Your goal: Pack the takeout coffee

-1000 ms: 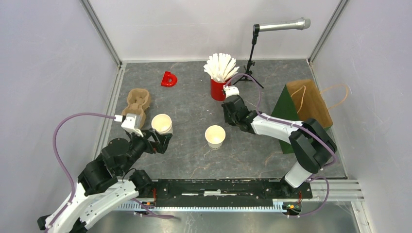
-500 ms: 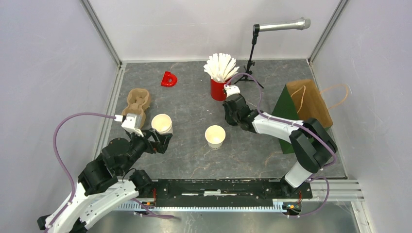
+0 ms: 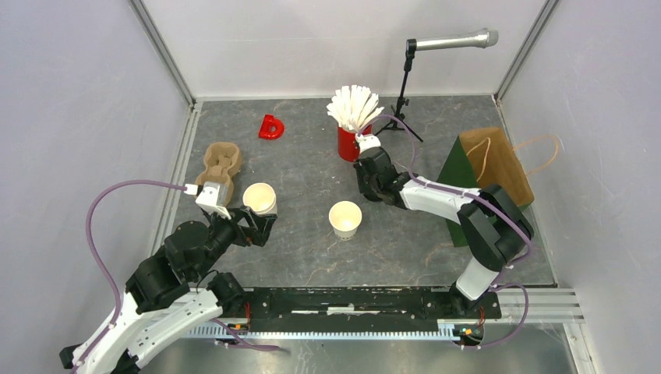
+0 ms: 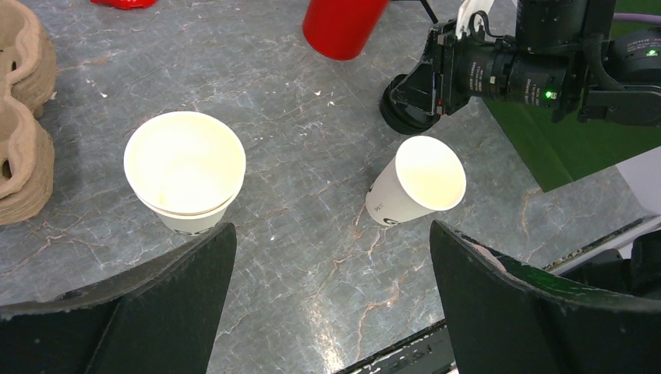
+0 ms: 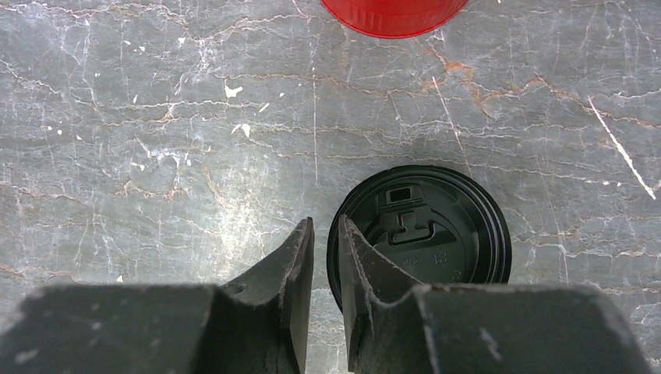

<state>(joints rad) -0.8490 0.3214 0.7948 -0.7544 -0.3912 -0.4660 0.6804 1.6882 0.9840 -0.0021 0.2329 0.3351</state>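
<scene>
Two white paper cups stand open-topped with no lids on them: one at the left [image 3: 259, 197] [image 4: 185, 167], one near the middle [image 3: 344, 218] [image 4: 417, 183]. A black lid [image 5: 436, 226] [image 4: 405, 117] lies flat on the table by the red cup. My right gripper [image 3: 366, 185] [image 5: 326, 226] is low over it, jaws open by a narrow gap. The lid's left rim lies in that gap, with the right finger [image 5: 366, 265] over the lid. My left gripper [image 3: 263, 227] [image 4: 331, 230] stands wide open and empty, just short of the left cup.
A red cup of white sticks [image 3: 352, 139] stands just behind the lid. The brown pulp carrier [image 3: 220, 164] lies at the far left, a red D-shaped piece [image 3: 270, 127] behind it. A green paper bag stands open at the right, a microphone stand [image 3: 404, 86] at the back.
My right gripper has crept a little toward the red cup and its jaws have parted slightly. The left arm and both cups have not moved.
</scene>
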